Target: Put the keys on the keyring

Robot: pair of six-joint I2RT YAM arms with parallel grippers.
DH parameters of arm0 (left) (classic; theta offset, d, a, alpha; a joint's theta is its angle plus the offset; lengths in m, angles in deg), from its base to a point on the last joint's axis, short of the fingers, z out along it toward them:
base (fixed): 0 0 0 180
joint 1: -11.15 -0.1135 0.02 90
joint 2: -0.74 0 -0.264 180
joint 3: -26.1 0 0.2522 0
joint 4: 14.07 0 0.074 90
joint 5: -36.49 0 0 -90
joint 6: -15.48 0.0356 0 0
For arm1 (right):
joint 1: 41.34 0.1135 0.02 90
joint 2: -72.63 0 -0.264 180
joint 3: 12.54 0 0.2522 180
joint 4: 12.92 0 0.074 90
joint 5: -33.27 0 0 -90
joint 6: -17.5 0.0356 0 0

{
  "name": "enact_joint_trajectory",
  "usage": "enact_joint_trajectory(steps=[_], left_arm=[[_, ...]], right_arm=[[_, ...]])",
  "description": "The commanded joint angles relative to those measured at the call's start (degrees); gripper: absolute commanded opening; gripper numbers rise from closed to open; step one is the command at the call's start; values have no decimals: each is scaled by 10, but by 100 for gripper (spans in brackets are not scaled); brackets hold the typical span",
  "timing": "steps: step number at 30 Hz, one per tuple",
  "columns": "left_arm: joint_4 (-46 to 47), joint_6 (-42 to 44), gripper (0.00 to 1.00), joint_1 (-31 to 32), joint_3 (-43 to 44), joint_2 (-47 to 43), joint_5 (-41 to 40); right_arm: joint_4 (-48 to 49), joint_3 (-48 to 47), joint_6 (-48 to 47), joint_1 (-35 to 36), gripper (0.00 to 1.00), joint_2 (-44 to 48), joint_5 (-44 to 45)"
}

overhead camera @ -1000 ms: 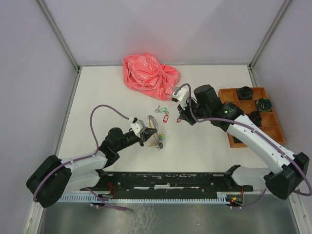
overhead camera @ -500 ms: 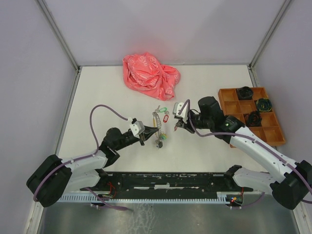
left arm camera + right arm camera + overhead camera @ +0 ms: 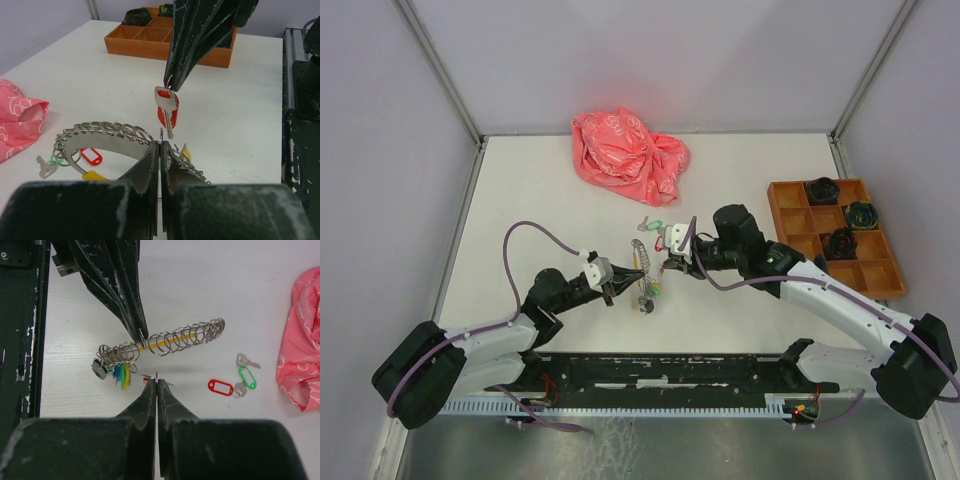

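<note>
My left gripper (image 3: 617, 285) is shut on the wire of the keyring (image 3: 639, 262), a thin silver ring strung with many small split rings (image 3: 170, 341) and a bunch of yellow, blue and green tags (image 3: 119, 373). It holds the ring tilted up off the table. My right gripper (image 3: 669, 264) is shut on the small ring of a silver key with a red tag (image 3: 166, 107), which hangs just above the keyring's wire at my left fingertips (image 3: 150, 155). Two more keys lie on the table behind, one with a red tag (image 3: 221, 387) and one with a green tag (image 3: 246, 375).
A crumpled pink bag (image 3: 628, 153) lies at the back of the table. An orange compartment tray (image 3: 825, 245) with dark round parts stands at the right. The black base rail (image 3: 670, 372) runs along the near edge.
My right gripper has carried the red-tagged key left and nearer, from beside the loose keys to right over the keyring. My left gripper shifted slightly nearer, still holding the ring.
</note>
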Motion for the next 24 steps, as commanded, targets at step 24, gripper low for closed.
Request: enact_joint_trajectory(steps=[24], left_arm=[[35,31,3,-1,19,11,53]], right_arm=[[-37,-33,-62,13,1,-64,-73]])
